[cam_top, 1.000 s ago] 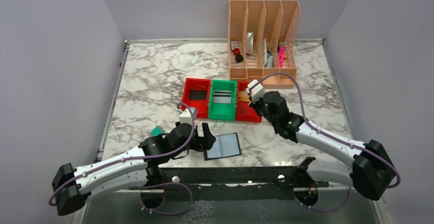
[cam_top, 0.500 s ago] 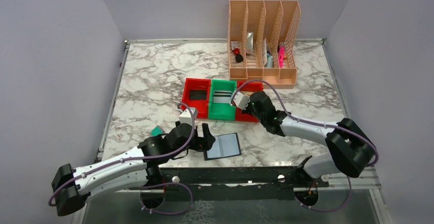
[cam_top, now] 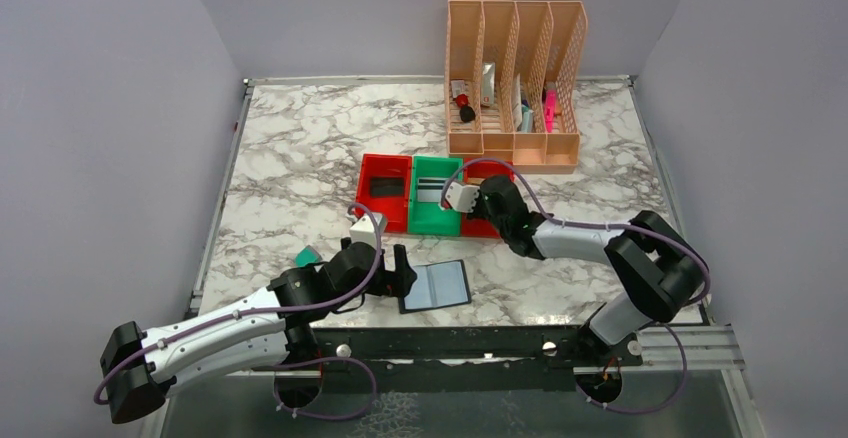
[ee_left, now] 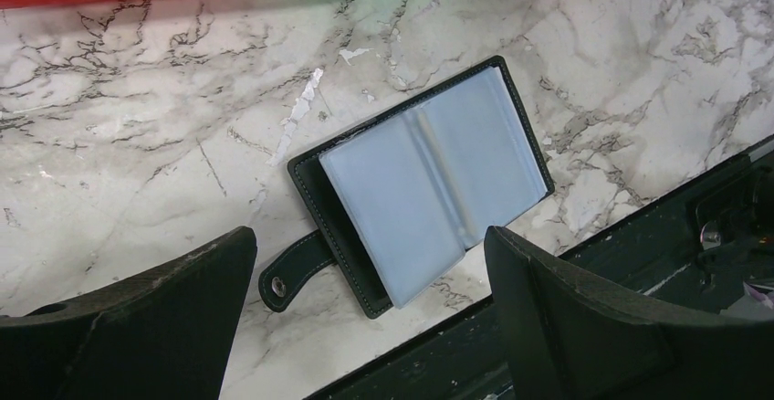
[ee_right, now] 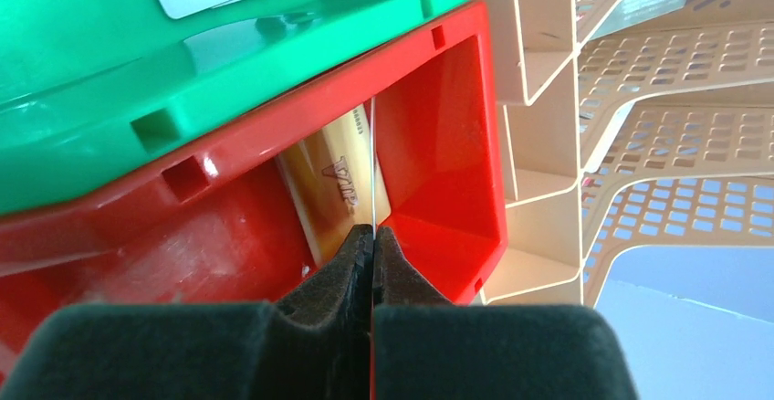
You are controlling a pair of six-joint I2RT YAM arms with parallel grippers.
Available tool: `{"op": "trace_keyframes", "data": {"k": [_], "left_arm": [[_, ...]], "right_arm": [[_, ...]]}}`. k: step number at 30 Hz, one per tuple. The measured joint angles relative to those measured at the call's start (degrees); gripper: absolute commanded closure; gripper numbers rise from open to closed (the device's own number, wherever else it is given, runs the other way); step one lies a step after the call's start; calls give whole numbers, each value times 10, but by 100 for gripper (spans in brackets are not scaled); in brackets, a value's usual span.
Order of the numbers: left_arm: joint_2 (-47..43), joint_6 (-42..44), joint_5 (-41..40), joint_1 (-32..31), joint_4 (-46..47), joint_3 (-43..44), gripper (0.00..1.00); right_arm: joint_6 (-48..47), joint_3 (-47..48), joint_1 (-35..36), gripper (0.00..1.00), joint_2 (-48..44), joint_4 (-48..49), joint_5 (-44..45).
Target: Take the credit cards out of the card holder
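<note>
We see card holder (ee_left: 424, 181) lying open on table (ee_left: 137, 144), close to front edge. Left claw (ee_left: 365, 254) spread wide, apart from it. Right claw (ee_right: 373, 236) clenched on card (ee_right: 373, 163), edge-on over red bin (ee_right: 438, 144) beside green bin (ee_right: 228, 44).

Overhead view: light is bright, even and diffuse from above, with only short soft shadows on the marble table (cam_top: 290, 158) toward 6 o'clock. Left wrist view: focus is sharp at centre, a pale sheen lies on the card holder (ee_left: 429, 190) sleeves, and the left gripper (ee_left: 369, 245) fingers (ee_left: 137, 327) sit dark at 7 and 5 o'clock. Right wrist view: the right gripper (ee_right: 372, 232) pads (ee_right: 329, 277) are soft-focused at 6 o'clock, the credit card (ee_right: 373, 163) reads as a thin bright line, and the red bin (ee_right: 438, 144) carries glossy reflections.
</note>
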Motion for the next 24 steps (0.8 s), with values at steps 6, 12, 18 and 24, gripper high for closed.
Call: {"op": "trace_keyframes", "data": {"k": [6,12,18,24], "left_arm": [[-2,3,0,0,-3,0,1],[-11,3,0,0,-3,0,1],[-14,3,0,0,-3,0,1],[-14,2,0,0,-3,0,1]], "right_arm": [[-11,9,-5,90,23,10,0],[-11,9,-12,86,39,10,0],[-3,9,-14,74,39,6,0],[9,9,-15,70,40,5,0]]}}
